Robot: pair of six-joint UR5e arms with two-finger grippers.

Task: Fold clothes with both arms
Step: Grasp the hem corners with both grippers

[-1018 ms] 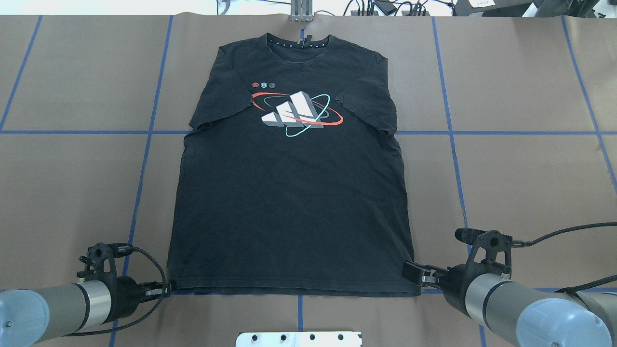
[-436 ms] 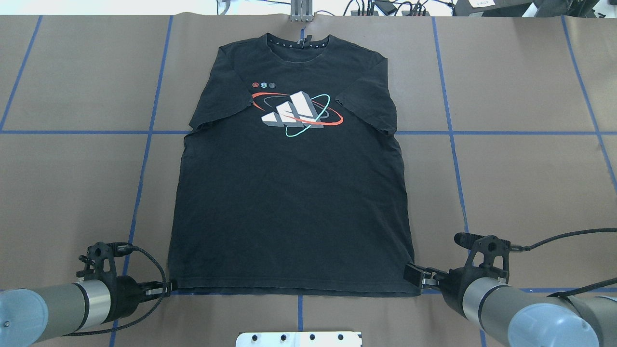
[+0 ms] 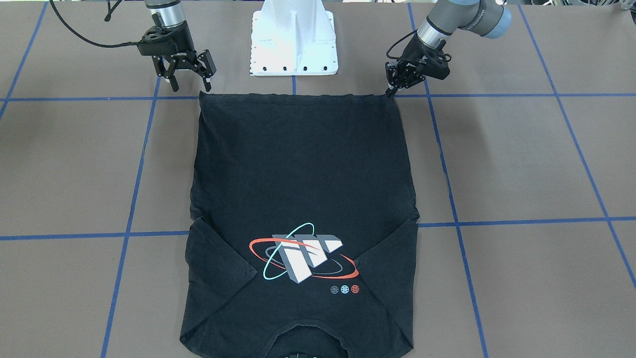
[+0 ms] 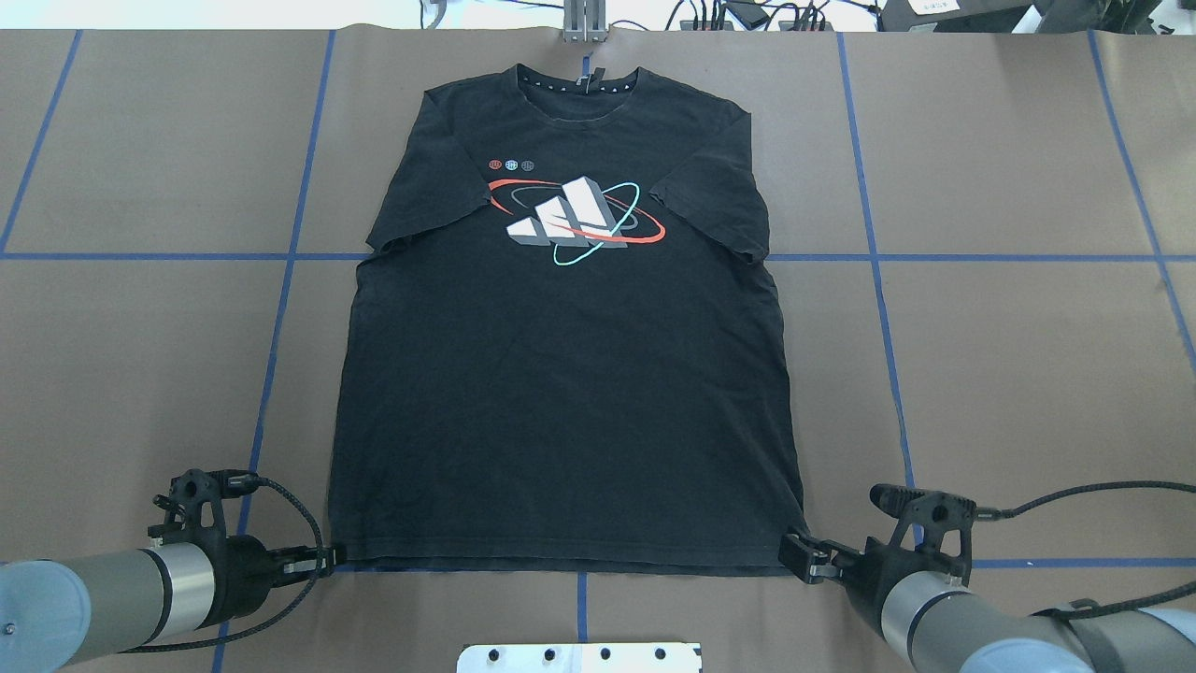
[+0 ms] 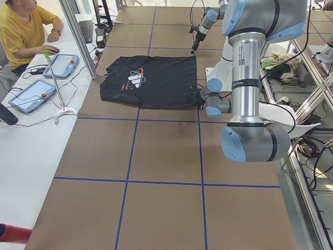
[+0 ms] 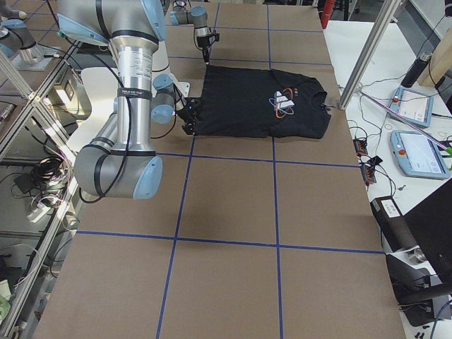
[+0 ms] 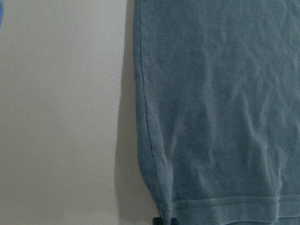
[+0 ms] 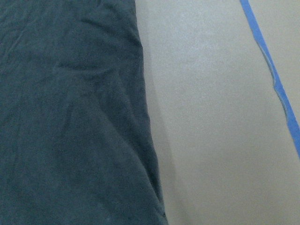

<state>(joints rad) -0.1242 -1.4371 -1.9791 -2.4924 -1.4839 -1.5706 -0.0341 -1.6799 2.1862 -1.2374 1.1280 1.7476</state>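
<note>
T-shirt point(image 4: 561, 402) was seen spread flat, graphic up, in the centre of the overhead frame. Collar was at top and hem at bottom, all on the brown table point(image 4: 1028, 374). Left gripper point(image 4: 322, 558) was found at the lower-left hem corner, fingers pinched together on the fabric. Right gripper point(image 3: 192, 85) was held at the hem corner lower right in the overhead frame, jaws spread wide, nothing gripped.

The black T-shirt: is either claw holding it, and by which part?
The left gripper looks pinched on a hem corner of the black T-shirt; the right gripper stands open beside the other corner, holding nothing.
</note>
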